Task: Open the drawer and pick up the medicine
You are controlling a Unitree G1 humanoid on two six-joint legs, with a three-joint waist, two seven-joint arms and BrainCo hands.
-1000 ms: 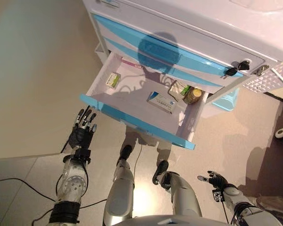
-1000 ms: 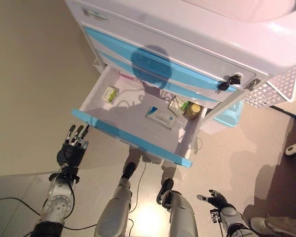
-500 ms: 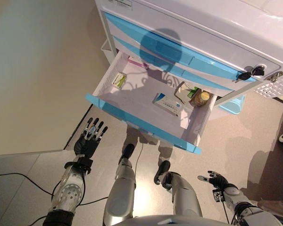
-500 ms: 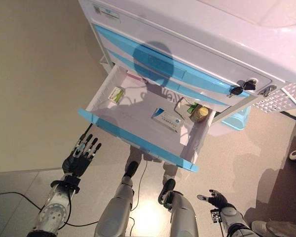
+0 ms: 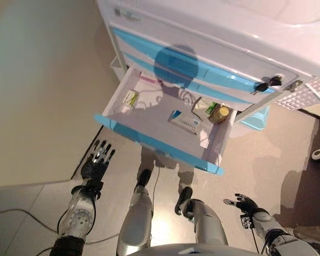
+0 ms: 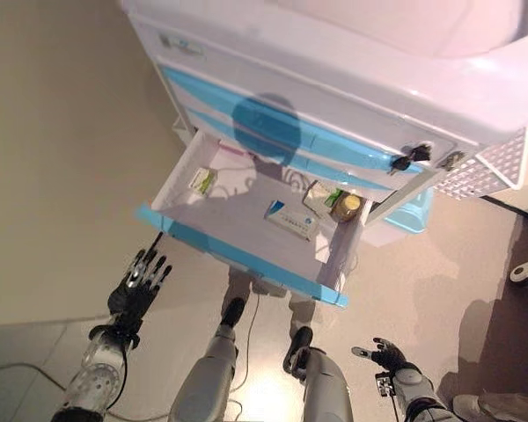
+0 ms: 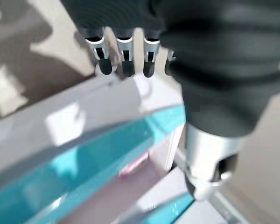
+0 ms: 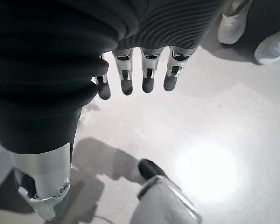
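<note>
The drawer stays open at frame centre, medicine box inside. The left robot hand remains below it, fingers straight; right robot hand spread, lower right.

Silver arms, dark ribbed-cover hands

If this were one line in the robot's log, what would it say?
drawer: open | medicine boxes, jar: inside, untouched | left hand: open, below drawer front | right hand: open, idle low
</note>
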